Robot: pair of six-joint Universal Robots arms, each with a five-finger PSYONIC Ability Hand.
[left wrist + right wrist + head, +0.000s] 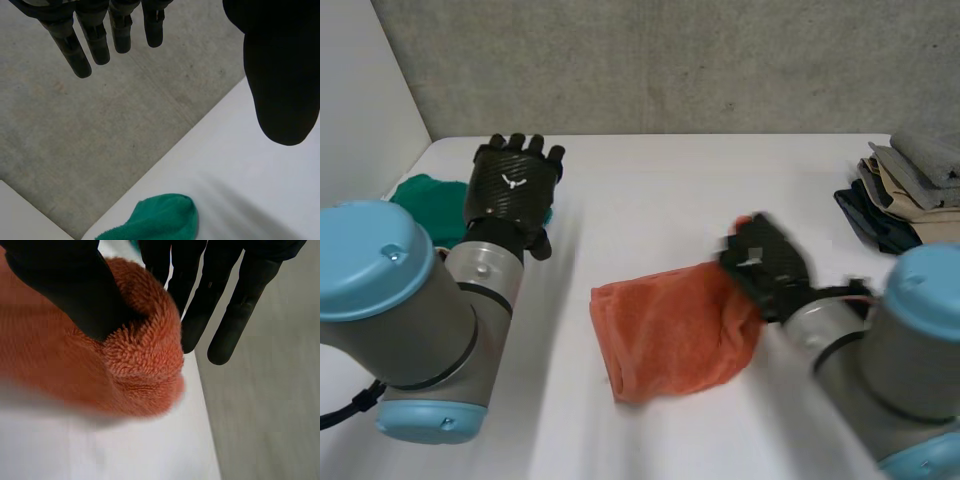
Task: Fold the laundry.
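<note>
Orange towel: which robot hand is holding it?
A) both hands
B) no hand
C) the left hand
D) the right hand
D: the right hand pinches the orange towel at one edge between thumb and fingers, while the left hand is open, away from it by the green cloth.

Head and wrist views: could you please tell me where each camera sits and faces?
Head view: behind the arms, looking down on the table; both arms show.
Left wrist view: along the open left robot hand toward the green cloth.
Right wrist view: along the right robot hand, pinching the orange towel.
Shared: head view shows both cloths too.
</note>
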